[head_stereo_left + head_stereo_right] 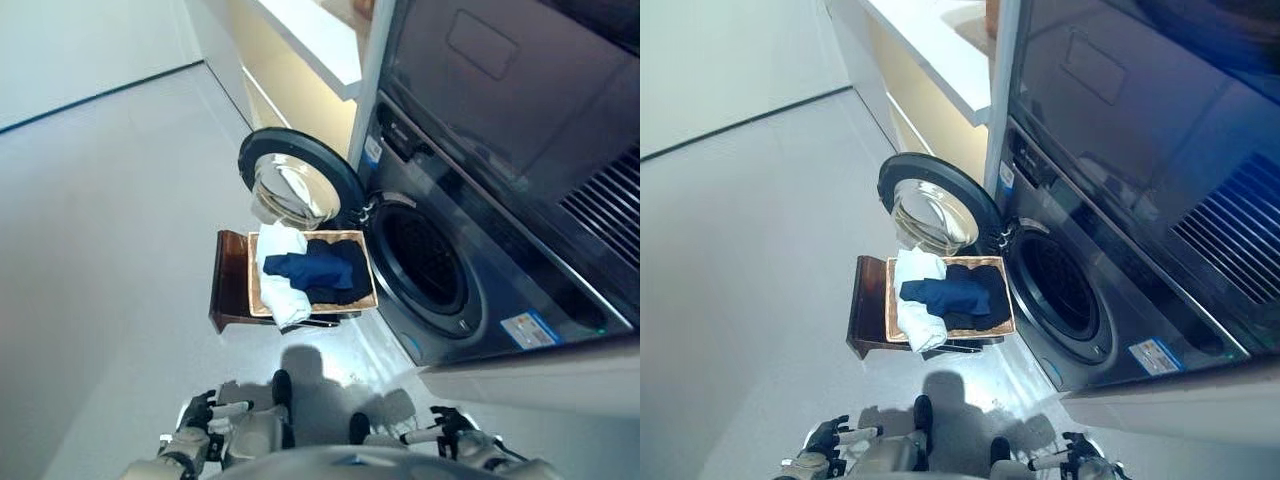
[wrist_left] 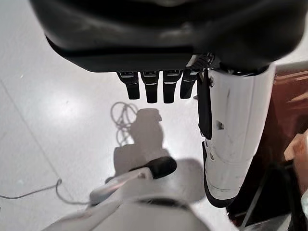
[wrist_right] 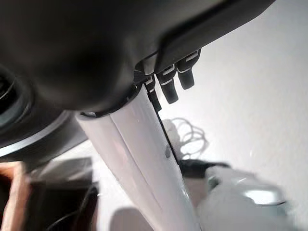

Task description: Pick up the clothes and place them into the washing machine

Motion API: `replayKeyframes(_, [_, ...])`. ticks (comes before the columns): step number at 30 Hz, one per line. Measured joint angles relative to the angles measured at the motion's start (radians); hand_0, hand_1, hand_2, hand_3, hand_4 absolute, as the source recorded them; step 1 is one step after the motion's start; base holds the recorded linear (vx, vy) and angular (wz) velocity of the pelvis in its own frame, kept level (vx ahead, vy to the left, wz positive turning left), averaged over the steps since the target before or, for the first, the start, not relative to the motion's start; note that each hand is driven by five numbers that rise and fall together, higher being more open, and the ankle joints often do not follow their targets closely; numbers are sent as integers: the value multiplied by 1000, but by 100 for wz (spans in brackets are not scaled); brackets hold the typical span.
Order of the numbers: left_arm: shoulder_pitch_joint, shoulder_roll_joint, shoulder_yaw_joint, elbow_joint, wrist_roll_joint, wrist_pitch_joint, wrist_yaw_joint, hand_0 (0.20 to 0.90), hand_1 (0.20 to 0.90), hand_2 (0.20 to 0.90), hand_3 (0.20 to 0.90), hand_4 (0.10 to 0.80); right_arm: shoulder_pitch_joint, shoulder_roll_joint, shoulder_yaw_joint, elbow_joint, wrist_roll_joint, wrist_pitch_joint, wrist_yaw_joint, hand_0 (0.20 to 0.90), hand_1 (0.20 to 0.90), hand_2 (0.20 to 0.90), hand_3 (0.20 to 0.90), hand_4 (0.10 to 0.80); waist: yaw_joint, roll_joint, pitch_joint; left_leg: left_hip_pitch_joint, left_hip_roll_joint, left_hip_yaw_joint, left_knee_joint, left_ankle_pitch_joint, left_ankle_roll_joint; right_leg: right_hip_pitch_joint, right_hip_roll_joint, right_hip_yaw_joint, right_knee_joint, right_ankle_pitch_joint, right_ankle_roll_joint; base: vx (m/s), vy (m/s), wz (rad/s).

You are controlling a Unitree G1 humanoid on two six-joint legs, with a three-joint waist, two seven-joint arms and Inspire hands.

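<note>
Left eye view: left hand [image 1: 197, 415] and right hand [image 1: 452, 422] low by the floor, fingers [image 2: 151, 86] straight and relaxed, holding nothing. White and navy clothes [image 1: 305, 268] heaped in basket [image 1: 368, 262] on wooden stand [image 1: 228, 285], just beside open washing machine [image 1: 428, 262].

The washing machine [image 1: 480, 250] runs off the right and far edges of both eye views, so its full front is not shown. Inside its drum [image 1: 425, 258] all is dark; whether anything lies there cannot be told. The basket [image 1: 312, 272] hides most of the dark stool [image 1: 228, 280] beneath it, and the clothes [image 1: 305, 270] cover the basket's floor. The left hand [image 1: 200, 412] and right hand [image 1: 447, 422] sit at the near edge, partly cut off. In the wrist views only the fingers' [image 2: 151, 86] tips and the long white thumb show past each hand's bulk.
</note>
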Motion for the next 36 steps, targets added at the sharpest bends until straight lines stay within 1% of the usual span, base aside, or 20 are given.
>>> replayKeyframes(2, [-6, 9, 0, -17, 0, -1, 2, 900, 900, 900, 900, 800, -35, 2, 0, -21, 1, -13, 0, 900, 900, 900, 900, 800, 17, -16, -1, 0, -14, 3, 2, -13, 0, 8, -17, -1, -25, -1, 23, 91, 60, -12])
replayKeyframes(3, [-12, 11, 0, -21, 0, -1, 3, 900, 900, 900, 900, 800, -49, 2, 0, -25, 1, -19, 0, 900, 900, 900, 900, 800, 19, -23, 0, 0, -21, 2, 4, -15, 0, 19, -23, -5, -41, -4, 27, 73, 53, 0])
replayKeyframes(10, [2, 10, -3, -19, 21, 2, -1, 900, 900, 900, 900, 800, -85, 8, 0, -22, 2, -19, 0, 900, 900, 900, 900, 800, 21, -72, -24, -37, -24, -9, 58, -54, -18, 34, -26, -26, -70, -6, 20, 104, 76, 11])
replayKeyframes(11, [4, 13, -3, -10, 28, 5, -3, 900, 900, 900, 900, 800, -74, 7, 0, -2, 2, -19, 0, 900, 900, 900, 900, 800, 17, -82, -40, -37, -41, -13, 51, -61, -15, 37, -36, -39, -65, -11, 26, 166, 182, 16])
replayKeyframes(12, [6, 11, -4, -7, 34, 10, -1, 900, 900, 900, 900, 800, -64, 3, -1, 5, 2, -17, -1, 900, 900, 900, 900, 800, 16, -79, -45, -28, -34, -17, 37, -57, -10, 31, -35, -36, -43, -17, 34, 187, 201, 16])
replayKeyframes(13, [5, 6, -2, -6, 40, 13, -4, 900, 900, 900, 900, 800, -48, -6, -10, 8, 2, -15, 2, 900, 900, 900, 900, 800, 11, -68, -43, -12, -43, -23, 13, -66, 4, -2, -23, -26, 45, -36, 59, 187, 201, 10])
replayKeyframes(14, [11, 0, -3, -7, 42, 17, -4, 900, 900, 900, 900, 800, -40, -12, -13, 5, 3, -14, 1, 900, 900, 900, 900, 800, 7, -46, -49, 7, -35, -27, -6, -53, 11, -31, -13, -21, 115, -40, 63, 195, 191, 17])
replayKeyframes(15, [21, -6, -6, -6, 45, 19, -8, 900, 900, 900, 900, 800, -23, -16, -10, 4, 13, -14, 2, 900, 900, 900, 900, 800, -14, -24, -57, 22, -23, -41, -10, -51, 19, -89, 4, 4, 262, -45, 67, 228, 188, 16])
replayKeyframes(16, [23, -5, -6, -6, 50, 19, -8, 900, 900, 900, 900, 800, -14, -15, -9, 2, 14, -15, 3, 900, 900, 900, 900, 800, -15, -20, -57, 33, -23, -42, -8, -56, 25, -115, 7, 18, 334, -46, 69, 314, 204, 0])
replayKeyframes(17, [21, 2, -21, -8, 55, 20, -9, 900, 900, 900, 900, 800, -4, -13, 1, 1, 14, -15, 3, 900, 900, 900, 900, 800, -28, -14, -39, 68, -33, -63, -11, -66, 53, -197, 16, 38, 507, -68, 73, 248, 72, -8])
replayKeyframes(18, [20, 6, -41, -5, 59, 21, -9, 900, 900, 900, 900, 800, -4, -13, 11, -11, 16, -16, 2, 900, 900, 900, 900, 800, -42, -6, -29, 84, -33, -75, -9, -72, 59, -221, 37, 47, 531, -110, 54, 223, 3, 7])
replayKeyframes(19, [21, 15, -39, 0, 73, 19, -12, 900, 900, 900, 900, 800, 5, -7, 32, -23, 19, -20, 1, 900, 900, 900, 900, 800, -65, 6, -25, 100, -30, -89, -9, -80, 57, -243, 72, 72, 411, -117, 32, 211, -29, 29])
replayKeyframes(21, [6, 34, -39, 2, 80, 20, -9, 900, 900, 900, 900, 800, 15, 3, 40, -58, 28, -17, 1, 900, 900, 900, 900, 800, -93, -12, -19, 116, -54, -98, -9, -85, 53, -303, 101, 64, 246, -70, 31, 205, -54, 34])
replayKeyframes(23, [0, 37, -36, 14, 87, 19, -2, 900, 900, 900, 900, 800, 20, 13, 52, -66, 27, -20, -1, 900, 900, 900, 900, 800, -103, -16, -6, 146, -63, -111, -8, -88, 55, -312, 124, 63, 102, 49, 23, 148, -63, 44])
replayKeyframes(24, [3, 38, -34, 12, 92, 19, -2, 900, 900, 900, 900, 800, 21, 17, 54, -63, 18, -19, 0, 900, 900, 900, 900, 800, -100, -25, -2, 171, -74, -116, -9, -96, 57, -302, 117, 39, 85, 96, 5, 90, -99, 43])
replayKeyframes(27, [22, 33, -40, -9, 104, 18, 2, 900, 900, 900, 900, 800, 21, 20, 104, -44, -32, -17, -3, 900, 900, 900, 900, 800, -86, -36, -3, 212, -78, -131, -9, -128, 42, -247, 100, 27, 82, 116, -4, 103, -90, 21])
replayKeyframes(28, [27, 29, -42, -9, 114, 20, 2, 900, 900, 900, 900, 800, 19, 20, 112, -49, -64, -17, 0, 900, 900, 900, 900, 800, -86, -39, -6, 217, -72, -150, -8, -137, 28, -218, 93, 3, 46, 155, -19, 72, -21, 36])
replayKeyframes(29, [27, 23, -47, -9, 122, 19, 0, 900, 900, 900, 900, 800, 14, 17, 112, -49, -80, -15, 0, 900, 900, 900, 900, 800, -86, -32, -6, 214, -57, -149, -6, -139, 15, -203, 103, -11, 11, 177, -28, 84, -35, 35])
replayKeyframes(32, [28, 13, -76, -8, 158, 20, -3, 900, 900, 900, 900, 800, 5, 3, 126, -72, -99, -16, -1, 900, 900, 900, 900, 800, -81, -24, -3, 213, -32, -145, 4, -156, -16, -144, 120, -33, -94, 223, -43, 45, -31, 10])
replayKeyframes(36, [9, 3, -76, -13, 173, 17, -2, 900, 900, 900, 900, 800, -7, -10, 125, -129, -99, -19, -3, 900, 900, 900, 900, 800, -88, -17, 0, 216, -19, -146, 0, -162, -26, -123, 130, -49, -114, 221, -56, 56, -19, 10])
